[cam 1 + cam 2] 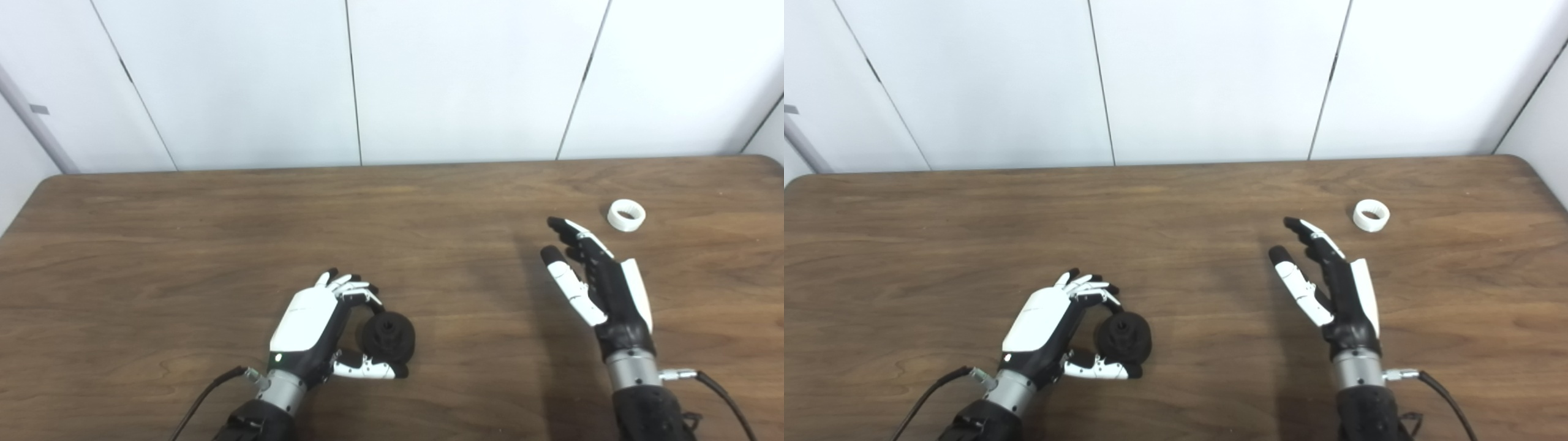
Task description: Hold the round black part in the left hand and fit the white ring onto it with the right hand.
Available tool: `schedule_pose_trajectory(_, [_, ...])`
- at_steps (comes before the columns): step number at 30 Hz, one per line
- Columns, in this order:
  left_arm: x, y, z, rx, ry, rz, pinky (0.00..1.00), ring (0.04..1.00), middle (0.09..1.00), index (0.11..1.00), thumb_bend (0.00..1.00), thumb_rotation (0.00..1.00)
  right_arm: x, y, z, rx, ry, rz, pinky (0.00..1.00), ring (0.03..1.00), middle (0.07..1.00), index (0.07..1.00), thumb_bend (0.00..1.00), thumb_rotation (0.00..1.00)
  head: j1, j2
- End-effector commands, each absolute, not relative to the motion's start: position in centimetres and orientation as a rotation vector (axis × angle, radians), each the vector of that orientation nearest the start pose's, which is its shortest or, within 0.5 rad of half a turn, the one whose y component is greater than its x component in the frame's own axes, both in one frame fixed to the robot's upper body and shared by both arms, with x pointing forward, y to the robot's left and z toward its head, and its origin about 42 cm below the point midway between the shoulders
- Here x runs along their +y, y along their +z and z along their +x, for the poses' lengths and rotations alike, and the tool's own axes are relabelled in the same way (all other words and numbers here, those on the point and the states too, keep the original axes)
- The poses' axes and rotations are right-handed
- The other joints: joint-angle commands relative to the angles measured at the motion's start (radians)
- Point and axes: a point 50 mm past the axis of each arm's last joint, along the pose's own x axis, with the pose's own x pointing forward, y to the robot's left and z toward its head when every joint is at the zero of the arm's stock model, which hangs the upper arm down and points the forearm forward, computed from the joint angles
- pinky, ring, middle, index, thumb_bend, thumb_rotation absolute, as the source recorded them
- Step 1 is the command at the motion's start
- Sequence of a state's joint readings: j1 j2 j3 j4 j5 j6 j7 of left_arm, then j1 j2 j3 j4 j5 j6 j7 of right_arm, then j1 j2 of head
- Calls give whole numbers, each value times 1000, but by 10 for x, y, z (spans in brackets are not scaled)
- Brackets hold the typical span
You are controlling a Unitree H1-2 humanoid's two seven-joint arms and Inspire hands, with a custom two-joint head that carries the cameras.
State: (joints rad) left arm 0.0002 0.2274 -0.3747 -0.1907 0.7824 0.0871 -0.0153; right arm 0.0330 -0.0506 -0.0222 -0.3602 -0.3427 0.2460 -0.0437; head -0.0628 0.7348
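Note:
The round black part (388,336) rests on the brown table (184,245) near the front, left of centre. My left hand (318,324) is cupped around it from the left, with curled fingers (361,294) at its top edge and the thumb (367,369) along its near edge. The white ring (626,215) lies flat on the table at the right, also seen in the right eye view (1371,215). My right hand (591,282) is open and empty, fingers stretched out, a little short of the ring and to its left.
White wall panels (465,79) stand behind the table's far edge. Cables (726,398) trail from both wrists at the front edge. The table's rounded right corner is well to the right of the ring and a bit behind it.

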Motion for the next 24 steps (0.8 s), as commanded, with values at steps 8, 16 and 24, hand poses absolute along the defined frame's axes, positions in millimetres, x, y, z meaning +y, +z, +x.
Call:
schedule_pose_trajectory(8, [189,123,257,-216,-295,984,1000,891,790,484,524,55,-265,206,289,-145,-271,-444,909,890,854,750,676,356,-79,8])
schedule_pose_trajectory(16, [196,121,257,-219,-289,997,1000,876,784,484,524,55,-300,219,318,-164,-330,-663,871,880,859,748,713,361,-139,17])
schedule_pose_trajectory(24, [204,120,258,-228,-283,1001,1000,867,773,483,524,55,-322,227,338,-181,-358,-834,870,901,884,754,758,285,-211,20])
